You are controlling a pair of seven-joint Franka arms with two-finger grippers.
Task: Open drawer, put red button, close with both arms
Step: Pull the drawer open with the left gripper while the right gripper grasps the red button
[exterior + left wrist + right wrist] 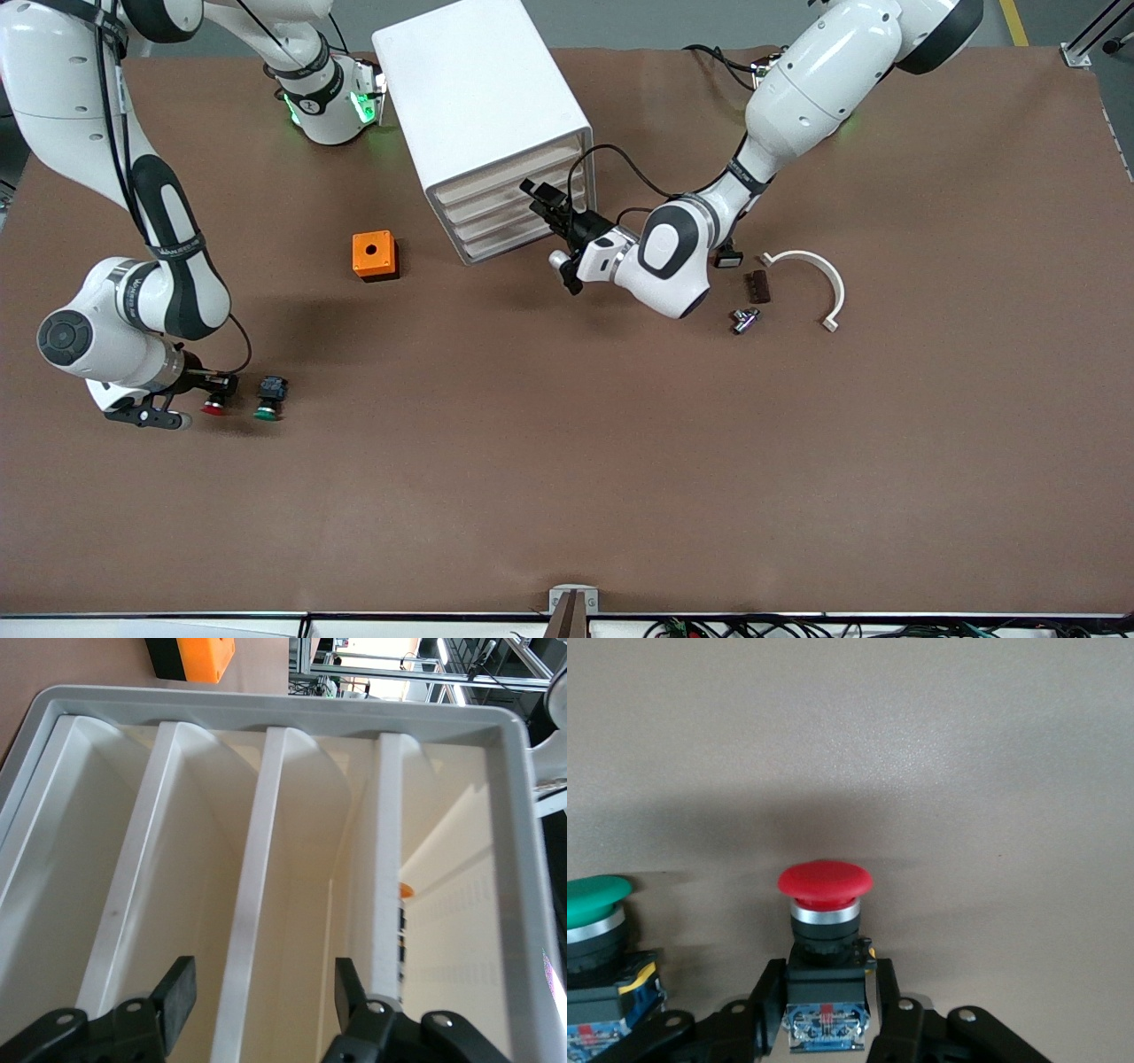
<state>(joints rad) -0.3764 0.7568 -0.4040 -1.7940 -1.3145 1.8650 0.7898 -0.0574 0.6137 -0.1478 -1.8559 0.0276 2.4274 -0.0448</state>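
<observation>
The red button (825, 939) lies on the table at the right arm's end, body clamped between the right gripper (824, 1014)'s fingers, with a green button (269, 397) just beside it. The left gripper (264, 992), fingers apart, straddles a drawer front of the white cabinet (483, 115); no writing is legible there.

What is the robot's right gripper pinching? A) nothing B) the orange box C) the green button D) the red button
D: in the right wrist view the right gripper has its fingers shut on the black-and-blue body of the red button, while the green button sits beside it, not held.
</observation>
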